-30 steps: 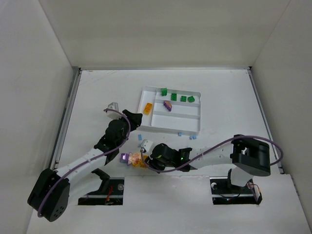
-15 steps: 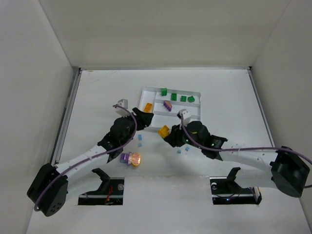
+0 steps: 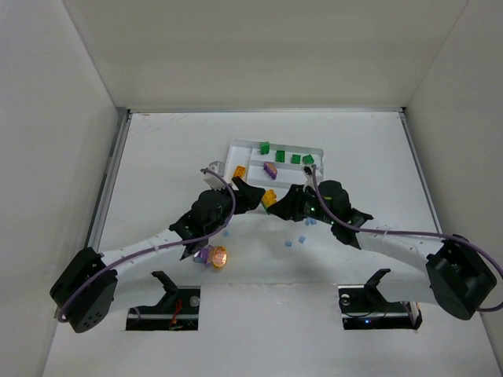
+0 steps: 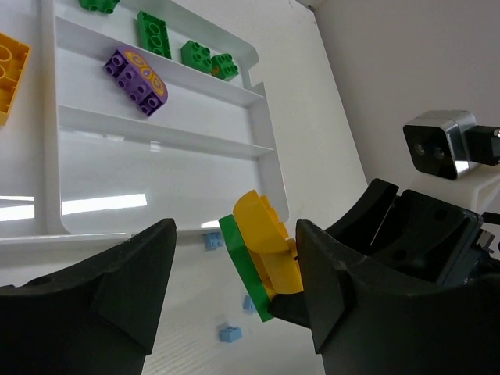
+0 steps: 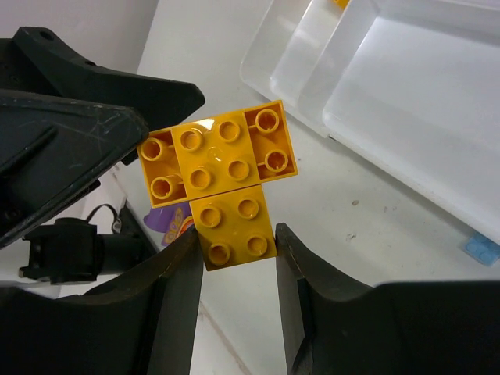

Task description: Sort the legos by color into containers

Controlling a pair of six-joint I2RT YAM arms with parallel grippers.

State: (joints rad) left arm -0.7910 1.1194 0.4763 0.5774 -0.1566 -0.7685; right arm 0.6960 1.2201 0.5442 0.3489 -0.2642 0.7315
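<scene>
A: Where is the yellow brick cluster [image 5: 220, 176]?

B: Off the table, pinched in the right gripper [image 5: 236, 266]. Its fingers [image 5: 176, 305] are clenched on the lowest two-by-two brick. The left wrist view shows a green plate on one face of the stack.

A: And the left gripper [image 4: 234, 262]?

B: Spread wide, grasping nothing. The cluster sits in the gap between its fingers [image 4: 101, 289], with space showing on the plate side. Whether the other finger touches it, I cannot tell.

A: How does it lie to the white tray [image 4: 156, 168]?

B: From above, the cluster hangs at about the middle of the tray's near edge, between the two grippers.

A: What lies in the tray?

B: Four green bricks [image 4: 155, 33] in the far compartment, a purple brick [image 4: 137, 72] in the next one, and a yellow brick [image 4: 12, 70] in the side compartment on the left.

A: On the table?

B: Tiny light blue bricks [image 4: 230, 334] near the tray's near edge. Purple and orange round pieces [image 3: 212, 255] lie together closer to the arm bases.
</scene>
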